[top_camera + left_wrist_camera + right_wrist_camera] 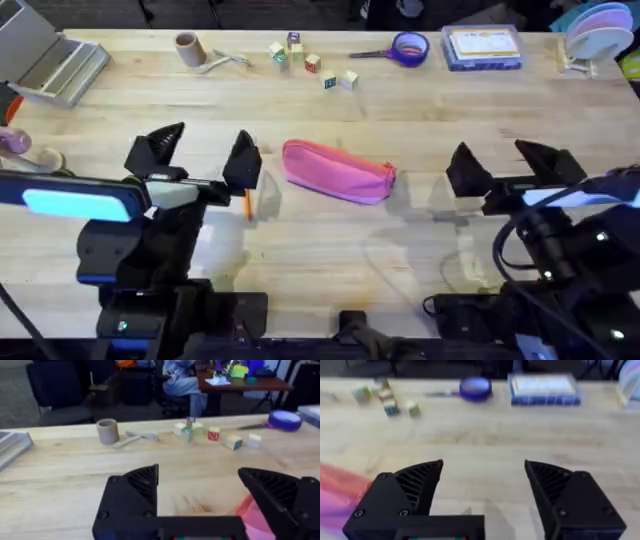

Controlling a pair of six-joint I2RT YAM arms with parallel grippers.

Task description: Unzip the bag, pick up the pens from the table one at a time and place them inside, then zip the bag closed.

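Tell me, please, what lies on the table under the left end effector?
An orange pen pokes out beneath the open left end effector, beside the pink bag. The finger covers its upper part, so any other pens there cannot be seen.

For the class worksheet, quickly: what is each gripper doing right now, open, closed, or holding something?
Left gripper: open, holding nothing, beside the pink bag.
Right gripper: open, holding nothing, on the bag's other side.

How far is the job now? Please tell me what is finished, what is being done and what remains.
Nothing looks done: the pink bag lies on the table, and its zip cannot be read here. In hand: both tools, left and right, are open and empty beside it. Left: unzipping, loading pens such as the orange pen, zipping.
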